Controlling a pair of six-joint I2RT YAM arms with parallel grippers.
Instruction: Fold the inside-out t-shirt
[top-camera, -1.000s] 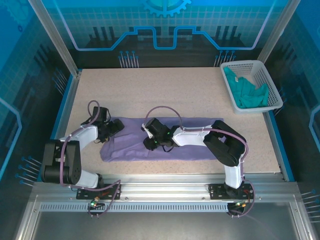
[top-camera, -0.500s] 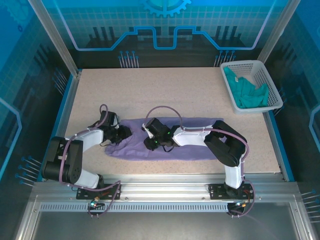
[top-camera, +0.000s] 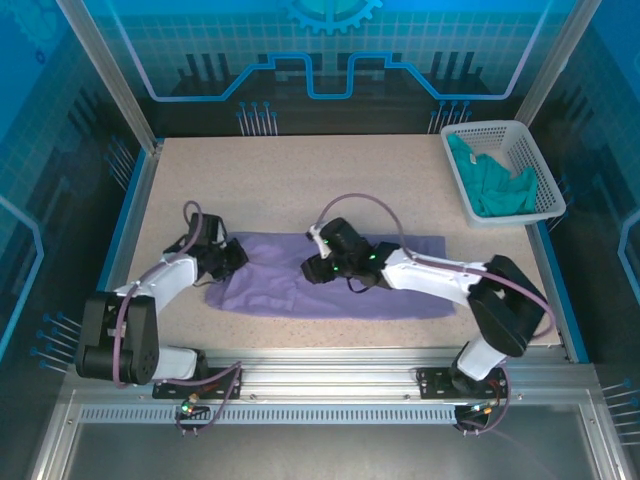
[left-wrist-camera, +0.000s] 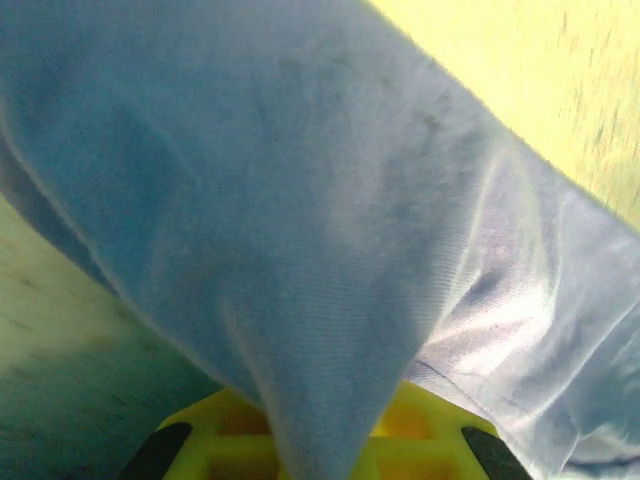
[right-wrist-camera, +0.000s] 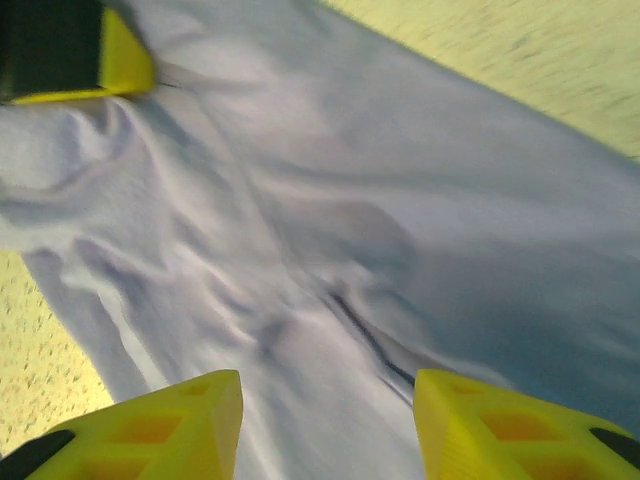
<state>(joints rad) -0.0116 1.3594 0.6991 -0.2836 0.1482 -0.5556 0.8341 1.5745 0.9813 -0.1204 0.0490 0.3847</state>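
Note:
The inside-out t-shirt (top-camera: 400, 275), lavender and wrinkled, lies as a long flat band across the near middle of the table. My left gripper (top-camera: 238, 257) sits at its left end. In the left wrist view the shirt fabric (left-wrist-camera: 300, 200) runs down into the closed yellow jaws of that gripper (left-wrist-camera: 320, 440), taut and lifted. My right gripper (top-camera: 312, 268) hovers over the shirt's left-centre. In the right wrist view its yellow fingers (right-wrist-camera: 328, 400) stand wide apart above the rumpled cloth (right-wrist-camera: 350, 200), with nothing between them. A finger of the left gripper (right-wrist-camera: 70, 50) shows at the top left there.
A white mesh basket (top-camera: 545, 180) at the back right holds a teal-green garment (top-camera: 495, 185). The speckled table (top-camera: 300, 180) is bare behind the shirt. Metal frame posts and blue walls bound the sides.
The right arm's elbow swung out to the right and its gripper moved slightly back and right. The left gripper pulled the shirt's left end inward, then eased back left.

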